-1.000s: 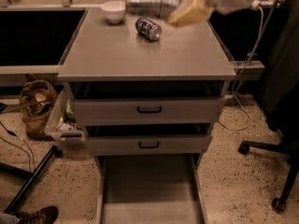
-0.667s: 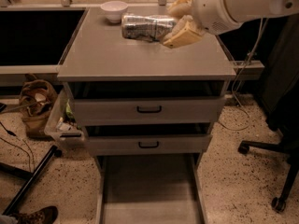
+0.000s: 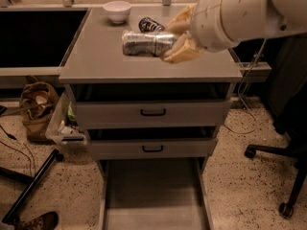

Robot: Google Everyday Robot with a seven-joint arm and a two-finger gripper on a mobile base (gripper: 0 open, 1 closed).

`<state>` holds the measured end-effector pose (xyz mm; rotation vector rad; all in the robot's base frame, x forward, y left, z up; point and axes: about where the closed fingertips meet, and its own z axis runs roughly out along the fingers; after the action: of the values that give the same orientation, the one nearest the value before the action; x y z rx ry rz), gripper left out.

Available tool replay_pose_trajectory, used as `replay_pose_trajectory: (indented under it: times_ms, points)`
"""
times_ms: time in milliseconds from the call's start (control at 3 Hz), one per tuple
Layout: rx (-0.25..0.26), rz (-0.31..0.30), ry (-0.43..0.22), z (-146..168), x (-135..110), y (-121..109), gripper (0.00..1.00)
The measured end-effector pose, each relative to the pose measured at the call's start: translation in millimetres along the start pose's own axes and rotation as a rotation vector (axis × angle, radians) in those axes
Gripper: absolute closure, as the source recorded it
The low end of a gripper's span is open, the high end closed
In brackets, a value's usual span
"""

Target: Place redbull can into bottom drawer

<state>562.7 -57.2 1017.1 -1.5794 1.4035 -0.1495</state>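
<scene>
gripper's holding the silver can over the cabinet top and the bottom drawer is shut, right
Not quite: the bottom drawer is pulled open, not shut, as the camera view shows. The rest stands: the gripper holds the silver can over the cabinet top.

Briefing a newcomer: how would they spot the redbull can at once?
Find the grey cabinet top. Over it, the gripper holds the redbull can sideways. It is long and silver, unlike the shorter dark can lying behind near the white bowl.
</scene>
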Motion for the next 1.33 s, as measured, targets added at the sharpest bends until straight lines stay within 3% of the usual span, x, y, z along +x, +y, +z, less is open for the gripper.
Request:
replay_pose_trajectory:
  times_ms: [333,1000,1333]
  points:
    - [-0.052,0.059,-0.051,27,22,62,1.00]
    - [-0.157,0.239,-0.142,71,75,163,1.00]
    - [-0.157,0.239,-0.142,71,75,163,1.00]
